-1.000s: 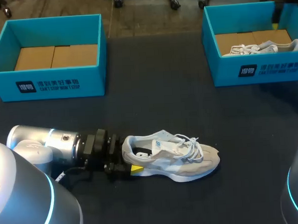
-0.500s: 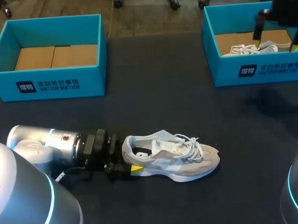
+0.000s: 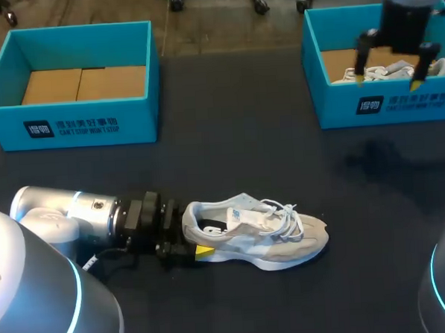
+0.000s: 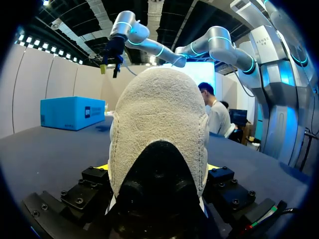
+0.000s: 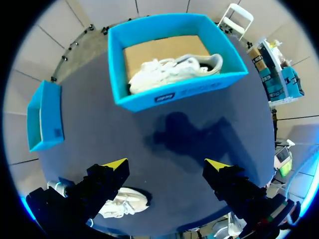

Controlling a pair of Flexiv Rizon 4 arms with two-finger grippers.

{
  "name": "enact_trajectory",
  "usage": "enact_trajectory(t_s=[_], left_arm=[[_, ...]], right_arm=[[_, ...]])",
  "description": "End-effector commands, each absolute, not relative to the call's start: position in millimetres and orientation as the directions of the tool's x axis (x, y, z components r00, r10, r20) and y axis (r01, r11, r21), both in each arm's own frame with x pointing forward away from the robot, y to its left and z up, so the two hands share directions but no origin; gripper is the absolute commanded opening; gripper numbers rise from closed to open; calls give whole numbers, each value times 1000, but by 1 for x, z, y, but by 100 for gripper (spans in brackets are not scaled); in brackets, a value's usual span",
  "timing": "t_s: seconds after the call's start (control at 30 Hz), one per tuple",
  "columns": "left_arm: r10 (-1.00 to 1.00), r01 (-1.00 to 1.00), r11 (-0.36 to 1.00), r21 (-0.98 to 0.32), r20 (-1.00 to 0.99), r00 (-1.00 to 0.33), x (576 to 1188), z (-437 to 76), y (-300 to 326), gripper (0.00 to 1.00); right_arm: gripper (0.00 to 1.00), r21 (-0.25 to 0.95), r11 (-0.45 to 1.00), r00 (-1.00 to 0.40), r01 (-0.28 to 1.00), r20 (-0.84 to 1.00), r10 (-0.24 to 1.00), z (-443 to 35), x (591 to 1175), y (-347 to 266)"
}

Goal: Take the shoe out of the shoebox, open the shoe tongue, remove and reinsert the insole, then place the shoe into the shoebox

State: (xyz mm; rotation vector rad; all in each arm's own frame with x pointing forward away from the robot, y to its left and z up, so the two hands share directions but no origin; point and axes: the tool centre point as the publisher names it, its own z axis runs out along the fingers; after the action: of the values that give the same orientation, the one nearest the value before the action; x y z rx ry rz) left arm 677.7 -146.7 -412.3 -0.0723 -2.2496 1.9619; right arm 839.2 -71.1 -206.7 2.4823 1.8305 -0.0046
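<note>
Sneaker [image 3: 256,235], pale grey and white, lay on its sole on the dark table [image 3: 243,135] near the front edge, toe toward the robot's right, laces loose, outside both boxes. Left gripper [image 4: 158,168] was clamped on the sneaker's heel, one yellow tip on each side, arm lying low along the table. Right gripper [image 3: 388,77] hung above the front wall of the right shoebox [image 3: 331,110], fingers spread wide apart with nothing between them. Second white sneaker [image 5: 172,69] sat inside that teal box on a cardboard floor. Left shoebox [image 3: 93,127], same teal, stood at the far left, well apart, showing only cardboard lining.
</note>
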Motion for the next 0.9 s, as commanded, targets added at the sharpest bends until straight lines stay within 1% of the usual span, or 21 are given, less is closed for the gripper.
enact_trajectory(t_s=[0.03, 0.17, 0.27, 0.3, 0.4, 0.87, 0.9], left_arm=[[135, -65, 141, -988, 84, -987, 677, -413, -148, 0], [135, -65, 141, -988, 84, -987, 677, -413, -148, 0], [135, -65, 141, -988, 84, -987, 677, -413, -148, 0], [135, -65, 141, -988, 84, -987, 677, -413, -148, 0], [135, -65, 141, -988, 84, -987, 677, -413, -148, 0], [135, -65, 141, -988, 84, -987, 677, -413, -148, 0], [135, -65, 141, -988, 84, -987, 677, -413, -148, 0]], right_arm=[[100, 95, -271, 281, 958, -111, 953, -210, 801, -15], [100, 112, -259, 273, 959, -134, 953, -219, 768, 19], [100, 108, -270, 282, 957, -110, 953, -226, 748, 32], [100, 99, -285, 292, 954, -77, 953, -229, 738, 36], [100, 90, -299, 304, 950, -54, 951, -226, 724, 43], [100, 90, -299, 304, 950, -54, 951, -226, 724, 43], [100, 100, -320, 323, 942, -10, 946, -227, 726, 51]])
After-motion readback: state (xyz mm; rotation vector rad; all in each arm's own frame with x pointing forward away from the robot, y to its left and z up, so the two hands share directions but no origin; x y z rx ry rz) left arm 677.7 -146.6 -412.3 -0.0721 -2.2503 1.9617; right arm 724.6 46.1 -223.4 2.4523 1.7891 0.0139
